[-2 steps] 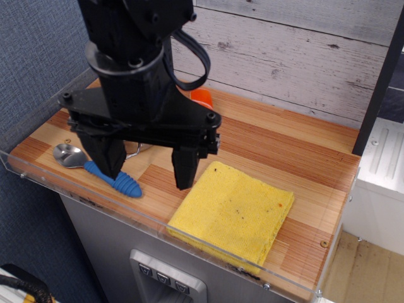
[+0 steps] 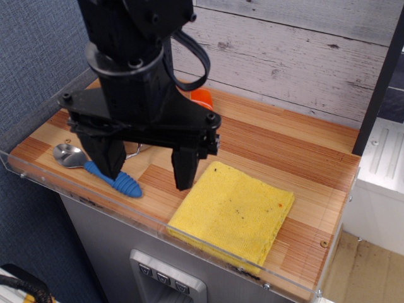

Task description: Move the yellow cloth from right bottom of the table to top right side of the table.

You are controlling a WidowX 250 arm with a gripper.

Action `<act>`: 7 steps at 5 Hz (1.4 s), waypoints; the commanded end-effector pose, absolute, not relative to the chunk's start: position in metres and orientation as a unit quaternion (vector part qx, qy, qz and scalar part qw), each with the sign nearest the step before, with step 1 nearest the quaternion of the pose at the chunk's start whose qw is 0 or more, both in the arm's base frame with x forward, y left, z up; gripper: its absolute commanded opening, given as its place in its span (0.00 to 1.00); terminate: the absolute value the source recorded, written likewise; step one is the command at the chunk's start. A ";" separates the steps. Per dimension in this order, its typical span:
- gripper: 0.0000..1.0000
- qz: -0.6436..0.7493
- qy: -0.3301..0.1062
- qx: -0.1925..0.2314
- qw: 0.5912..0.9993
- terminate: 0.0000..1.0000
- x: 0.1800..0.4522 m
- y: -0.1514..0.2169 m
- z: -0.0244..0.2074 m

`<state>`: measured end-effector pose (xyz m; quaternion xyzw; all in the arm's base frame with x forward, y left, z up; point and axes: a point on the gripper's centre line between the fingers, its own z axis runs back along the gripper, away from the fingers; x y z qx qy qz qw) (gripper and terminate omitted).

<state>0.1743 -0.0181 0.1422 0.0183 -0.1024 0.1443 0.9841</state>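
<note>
Whitewashed planks back the striped wooden table point(image 2: 284, 148), edged with clear acrylic. Above its left half hangs the black gripper point(image 2: 147, 169), jaws spread wide and empty. At the front right lies the yellow cloth point(image 2: 233, 211), flat, just beside one finger. A blue-handled spoon point(image 2: 95, 165) rests left.

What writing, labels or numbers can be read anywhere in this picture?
None can be read.
The yellow cloth, the table and the black gripper carry no lettering.
The three buttons on the grey panel below bear marks too small to read.
</note>
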 end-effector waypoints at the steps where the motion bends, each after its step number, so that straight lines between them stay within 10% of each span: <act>1: 1.00 0.127 -0.120 -0.002 0.985 0.00 0.216 -0.031 0.104; 4: 1.00 0.090 -0.130 -0.013 0.987 0.00 0.263 -0.046 0.031; 7: 1.00 0.083 -0.119 -0.019 0.989 0.00 0.295 -0.037 0.010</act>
